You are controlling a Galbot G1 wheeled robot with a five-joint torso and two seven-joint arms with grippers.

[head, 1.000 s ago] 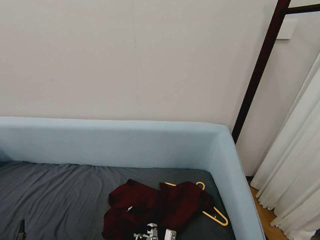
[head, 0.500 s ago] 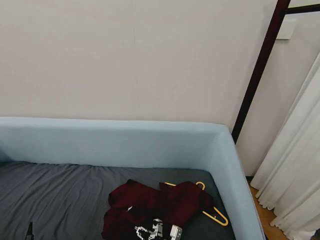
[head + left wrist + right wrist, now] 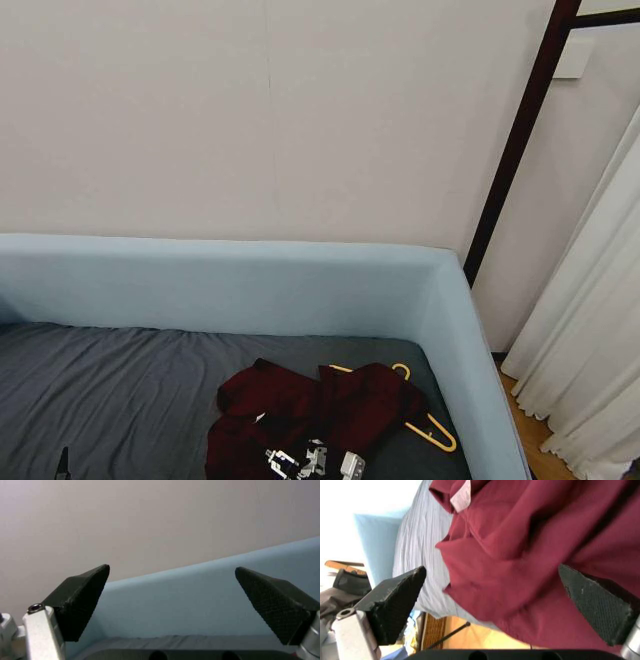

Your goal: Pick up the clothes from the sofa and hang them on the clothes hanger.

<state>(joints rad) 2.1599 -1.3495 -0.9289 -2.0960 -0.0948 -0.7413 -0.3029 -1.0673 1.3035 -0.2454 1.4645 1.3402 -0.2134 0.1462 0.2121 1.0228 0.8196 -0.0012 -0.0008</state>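
A dark red garment (image 3: pixel 310 412) lies crumpled on the sofa's grey seat, on top of a yellow hanger (image 3: pixel 432 430) whose hook and one end stick out. My right gripper (image 3: pixel 312 462) hovers over the garment's near edge; in its wrist view the gripper (image 3: pixel 495 603) is open, with red cloth (image 3: pixel 530 555) spread between and beyond its fingers, not gripped. My left gripper (image 3: pixel 182 603) is open with nothing between its fingers and faces the sofa's pale blue backrest (image 3: pixel 200 592); its tip (image 3: pixel 63 462) shows at the bottom left of the head view.
The pale blue sofa wall (image 3: pixel 240 285) runs along the back and down the right side. A dark clothes rack pole (image 3: pixel 515 140) stands behind the right corner. White curtains (image 3: pixel 590 350) hang at the far right, over wooden floor.
My right gripper has moved forward, further over the garment's near edge. The left fingertip has shifted slightly right at the bottom edge. The garment and hanger lie as before.
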